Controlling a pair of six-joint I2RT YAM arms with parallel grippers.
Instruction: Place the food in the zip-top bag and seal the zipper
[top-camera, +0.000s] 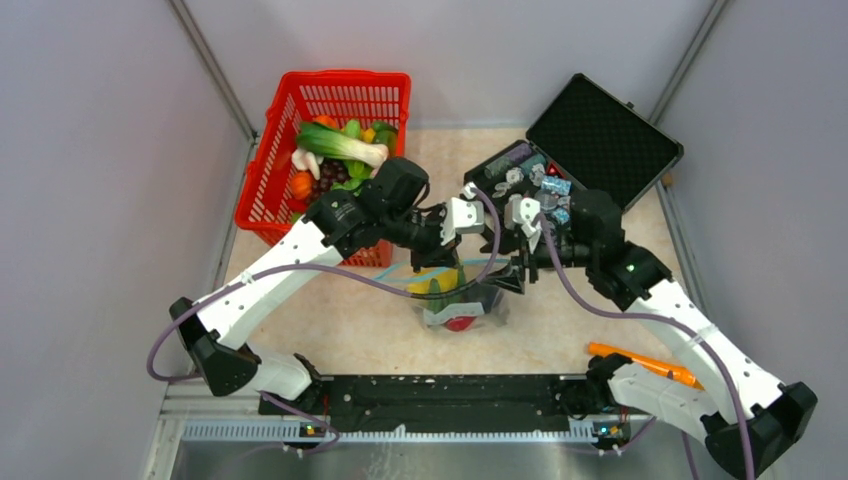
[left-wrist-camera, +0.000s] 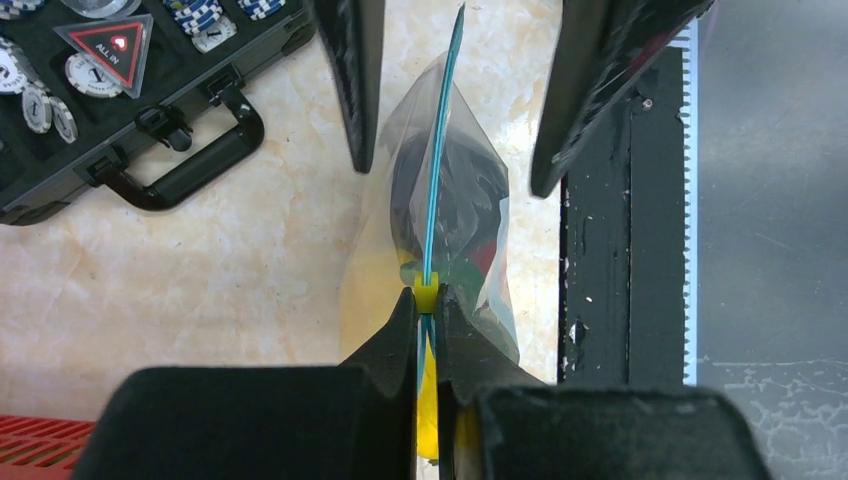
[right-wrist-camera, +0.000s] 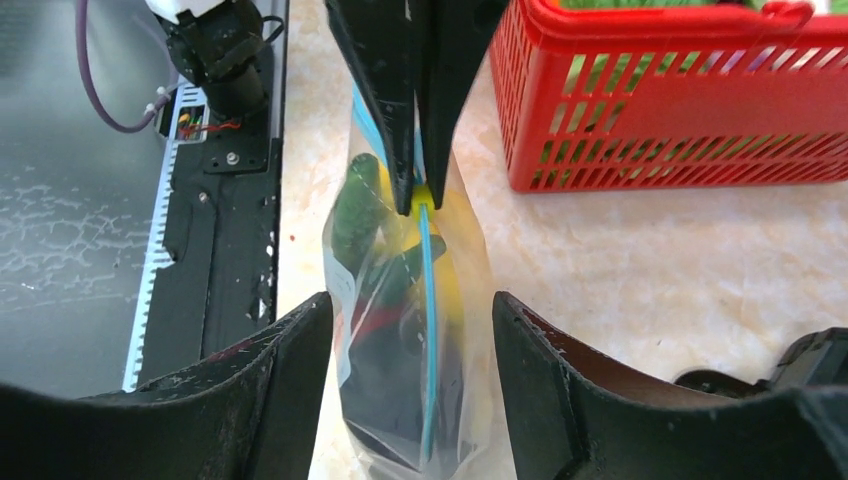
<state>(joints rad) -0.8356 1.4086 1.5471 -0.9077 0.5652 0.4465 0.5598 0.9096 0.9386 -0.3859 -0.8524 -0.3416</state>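
At mid-table, between the arms, the left gripper (left-wrist-camera: 427, 300) is pinched tight on the zipper (left-wrist-camera: 437, 190), its tips meeting at a yellow spot on the blue strip. Facing it, the right gripper (right-wrist-camera: 412, 310) stands spread wide, one finger on each side of the zip-top bag (right-wrist-camera: 460, 290), holding nothing. Green, yellow, red and dark food (right-wrist-camera: 355, 215) sits inside the upright bag. Farther out, a red basket (top-camera: 262, 190) lies to the left and a black case (top-camera: 600, 130) to the right.
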